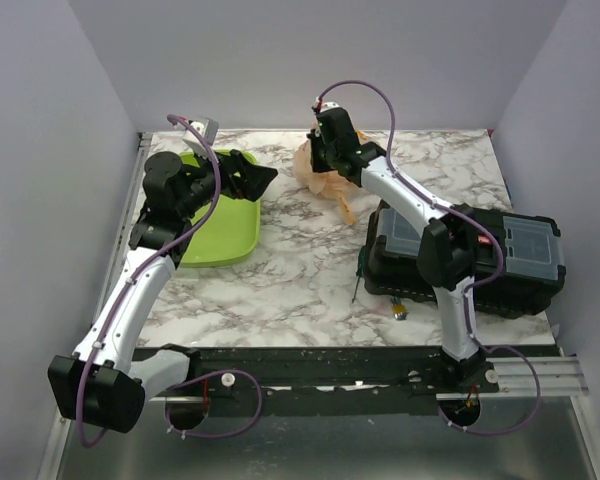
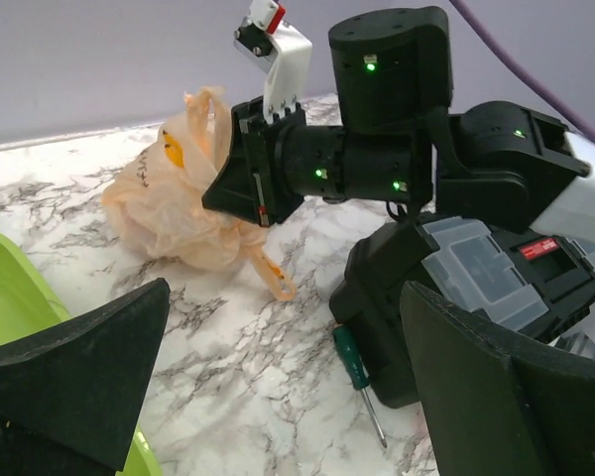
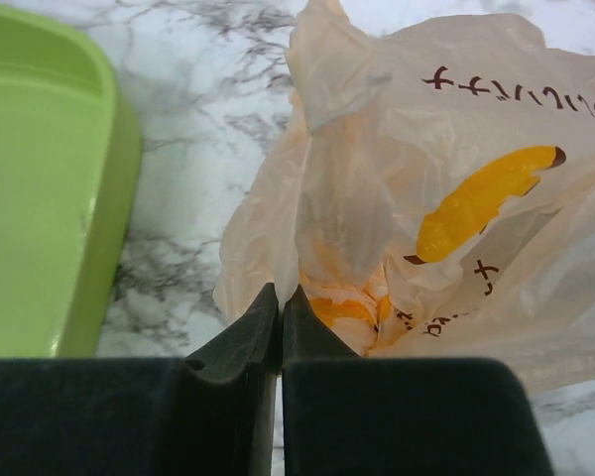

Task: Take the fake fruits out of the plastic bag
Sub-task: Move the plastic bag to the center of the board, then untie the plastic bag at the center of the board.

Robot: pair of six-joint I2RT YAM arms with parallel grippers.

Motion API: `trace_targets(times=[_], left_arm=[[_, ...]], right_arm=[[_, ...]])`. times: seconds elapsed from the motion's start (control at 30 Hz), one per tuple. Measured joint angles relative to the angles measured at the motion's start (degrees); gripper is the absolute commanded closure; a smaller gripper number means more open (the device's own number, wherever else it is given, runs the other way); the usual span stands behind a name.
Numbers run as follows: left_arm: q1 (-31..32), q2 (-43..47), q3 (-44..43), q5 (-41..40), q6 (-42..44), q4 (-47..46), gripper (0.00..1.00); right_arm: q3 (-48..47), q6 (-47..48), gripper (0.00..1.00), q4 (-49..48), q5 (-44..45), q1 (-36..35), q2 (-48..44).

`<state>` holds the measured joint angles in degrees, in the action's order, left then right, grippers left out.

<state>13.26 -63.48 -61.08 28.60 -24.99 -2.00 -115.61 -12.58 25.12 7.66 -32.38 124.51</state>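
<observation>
The peach-beige plastic bag (image 1: 320, 175) with orange fruit prints lies crumpled at the far middle of the marble table; it also shows in the left wrist view (image 2: 169, 198) and the right wrist view (image 3: 446, 188). My right gripper (image 3: 281, 295) is shut on a fold of the bag's edge, right at the bag (image 1: 325, 150). A yellow-orange shape (image 3: 342, 309) shows through the plastic just past the fingertips; I cannot tell if it is the mango. The grapes are hidden. My left gripper (image 2: 278, 397) is open and empty, above the tray's right edge (image 1: 250, 180).
A lime-green tray (image 1: 220, 225) lies at the left. A black toolbox with a clear lid (image 1: 480, 250) stands at the right under my right arm. A green-handled screwdriver (image 2: 355, 362) lies beside the toolbox. A small yellow object (image 1: 398, 312) lies near the front.
</observation>
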Motion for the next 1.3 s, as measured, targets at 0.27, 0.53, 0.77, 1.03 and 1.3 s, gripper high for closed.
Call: trace_targets(times=[0.27, 0.53, 0.77, 1.03, 1.3], left_arm=[[0.1, -0.7, 0.0, 2.0, -1.2, -0.5, 0.01], [0.3, -1.9, 0.0, 3.0, -2.5, -0.8, 0.01], [0.3, -2.3, 0.0, 3.4, -3.2, -0.9, 0.01], [0.7, -3.8, -0.2, 3.1, -2.9, 0.2, 0.03], [1.5, -4.2, -0.7, 0.4, -0.8, 3.4, 0.03]], right_arm=[[15.2, -6.6, 0.95, -0.8, -2.3, -6.9, -10.8], [30.1, -13.0, 0.85, -3.2, -5.4, -10.8, -22.4], [37.6, -16.8, 0.46, -7.1, -8.4, -11.8, -31.7], [38.1, -17.9, 0.45, -4.8, 0.1, -11.9, -34.2], [40.6, -26.7, 0.37, -2.2, 13.8, -11.9, -34.6]])
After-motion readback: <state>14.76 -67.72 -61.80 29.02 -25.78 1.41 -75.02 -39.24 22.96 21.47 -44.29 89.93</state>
